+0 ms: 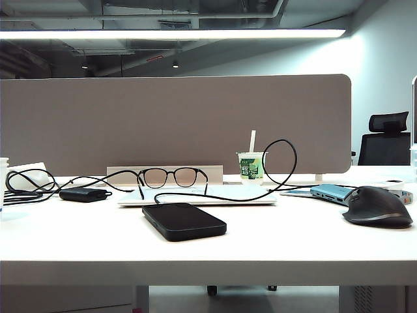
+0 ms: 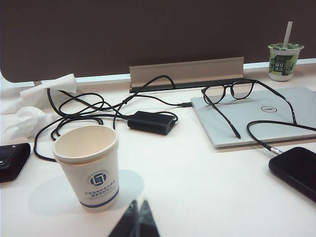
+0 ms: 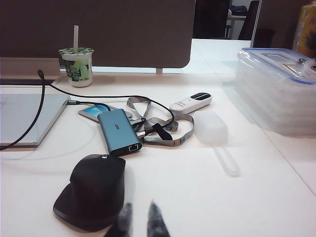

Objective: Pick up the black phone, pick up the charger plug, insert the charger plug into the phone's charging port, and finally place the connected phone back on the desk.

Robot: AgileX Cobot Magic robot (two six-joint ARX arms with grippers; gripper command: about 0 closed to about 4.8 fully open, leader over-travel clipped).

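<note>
Black phone [image 1: 184,221] lies flat mid-desk [image 1: 78,244], plug [image 2: 273,148] at its edge, seemingly seated, so the task looks finished. Left tool [image 2: 138,209] is closed beside the cup [image 2: 89,165]; right tool [image 3: 138,212], narrow and empty, hangs above the mouse [image 3: 94,192]. Next: nothing but idling.

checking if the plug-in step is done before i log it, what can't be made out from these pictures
- Charging port: on the black phone, the exterior view shows no slot; too small and dark.
- Plug seating: in the left wrist view the charger plug lies at the phone's corner; whether it is inserted is unclear.
- Phone: cut off by that frame's edge.
- Left gripper: only its shut tips show.
- Right gripper: tips blurred beside the mouse, holding nothing.
</note>
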